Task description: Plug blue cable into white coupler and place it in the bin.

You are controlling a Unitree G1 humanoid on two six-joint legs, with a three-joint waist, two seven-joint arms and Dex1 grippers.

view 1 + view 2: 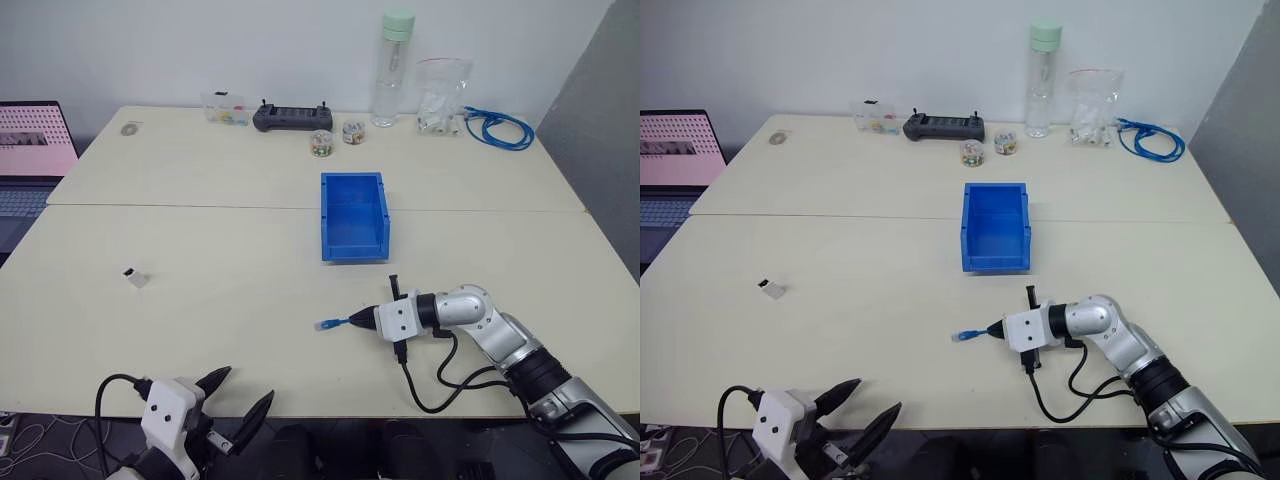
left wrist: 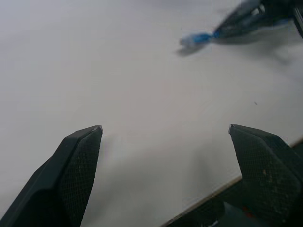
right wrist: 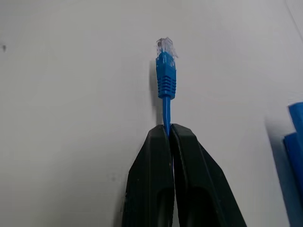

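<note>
Right gripper (image 3: 168,130): jaws pinched shut on the blue cable (image 3: 165,78), thin cord clamped between the black tips, ribbed blue boot and clear plug sticking out past them. Held low over the counter (image 1: 200,300), plug end aimed toward the robot's left, in front of the bin (image 1: 354,216).

Left gripper (image 1: 240,395): jaws spread wide, nothing between them, hanging at the counter's near edge on the left.

No readable writing on any task item.

White coupler (image 1: 134,277): small pale block with a dark face, lying on the counter well to the left, apart from both grippers. Bin bright blue, open-topped, lipped, mid-counter.

Counter: pale cream, seam across the middle. Along the far edge: dark controller (image 1: 292,117), two small jars (image 1: 337,138), tall clear bottle (image 1: 391,70) with pale green cap, plastic bag (image 1: 441,98), coiled blue cable bundle (image 1: 498,127). Laptop (image 1: 30,150) with pink screen at far left. White wall behind.
</note>
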